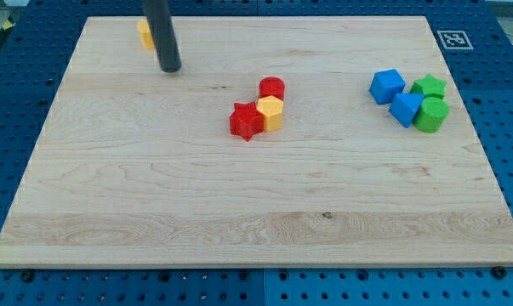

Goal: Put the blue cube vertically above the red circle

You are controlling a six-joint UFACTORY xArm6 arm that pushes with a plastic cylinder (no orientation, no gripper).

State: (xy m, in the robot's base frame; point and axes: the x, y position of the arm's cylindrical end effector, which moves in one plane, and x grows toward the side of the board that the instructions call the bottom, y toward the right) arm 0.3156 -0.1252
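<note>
The blue cube (387, 86) sits at the view's right, touching a second blue block (406, 109). The red circle (272, 87), a short red cylinder, stands near the board's middle, touching a yellow hexagon block (271, 112) below it. A red star (247, 121) touches the yellow hexagon's left side. My tip (170, 69) rests on the board at the view's upper left, far left of the red circle and the blue cube.
A green star (429, 86) and a green cylinder-like block (431, 115) crowd the blue blocks' right side. A yellow-orange block (145, 34) is partly hidden behind my rod at the top left. The wooden board (239, 212) lies on a blue perforated table.
</note>
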